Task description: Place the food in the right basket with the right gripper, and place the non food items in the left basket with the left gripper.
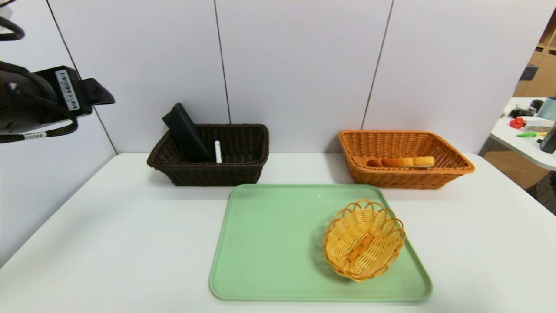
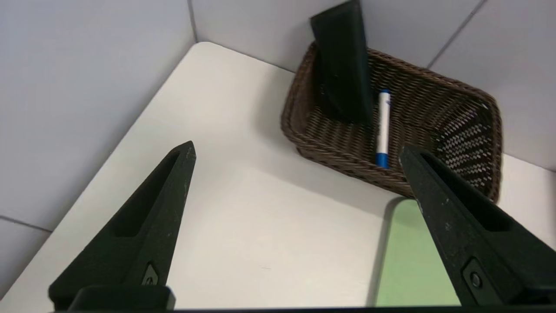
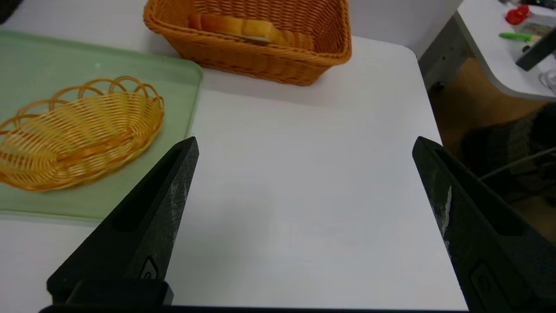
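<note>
The black pouch (image 1: 186, 132) (image 2: 343, 65) leans upright against the far left corner of the dark brown left basket (image 1: 243, 171) (image 2: 469, 126). The white marker with a blue cap (image 1: 217, 152) (image 2: 382, 126) lies inside that basket beside the pouch. A slice of bread (image 1: 404, 162) (image 3: 243, 27) lies in the orange right basket (image 1: 391, 178) (image 3: 269, 65). My left gripper (image 2: 296, 148) hangs open and empty, raised high at the table's left side, short of the brown basket. My right gripper (image 3: 305, 141) is open and empty over bare table right of the tray.
A green tray (image 1: 269, 243) (image 3: 43, 56) lies in the middle of the white table, with a small round yellow basket (image 1: 364, 239) (image 3: 74, 134) tilted on its right part. A wall stands close behind both baskets. A cluttered side table (image 1: 530, 143) stands at the far right.
</note>
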Controlling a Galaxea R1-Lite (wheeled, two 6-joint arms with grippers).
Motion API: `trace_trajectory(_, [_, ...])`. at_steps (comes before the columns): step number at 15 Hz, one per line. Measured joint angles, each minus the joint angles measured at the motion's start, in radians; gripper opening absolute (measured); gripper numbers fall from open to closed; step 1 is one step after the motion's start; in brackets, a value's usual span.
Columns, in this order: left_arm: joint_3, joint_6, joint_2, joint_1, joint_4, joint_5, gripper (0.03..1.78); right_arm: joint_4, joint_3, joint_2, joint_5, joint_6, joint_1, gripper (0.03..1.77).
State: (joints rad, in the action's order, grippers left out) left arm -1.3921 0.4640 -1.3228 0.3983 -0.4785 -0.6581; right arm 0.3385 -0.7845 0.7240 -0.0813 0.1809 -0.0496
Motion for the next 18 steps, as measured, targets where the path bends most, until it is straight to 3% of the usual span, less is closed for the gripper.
trace_trajectory(2, [0.062,-0.001,0.066,-0.054,0.003,-0.001,1.67,-0.009,0.007,0.000,0.026,0.008,-0.004,1.70])
trace_trajectory(7, [0.276,-0.080,0.275,-0.185,0.032,0.000,1.68,-0.025,0.012,0.010,0.030,0.013,-0.006,1.70])
trace_trajectory(11, [0.512,-0.254,0.439,-0.279,0.216,0.029,1.69,-0.026,0.016,0.013,0.049,0.016,-0.006,1.70])
trace_trajectory(14, [0.621,-0.429,0.519,-0.306,0.370,0.142,1.69,-0.026,0.031,0.009,0.057,0.029,-0.011,1.70])
trace_trajectory(18, [0.669,-0.553,0.590,-0.310,0.377,0.391,1.69,-0.027,0.046,-0.012,0.070,0.038,-0.014,1.70])
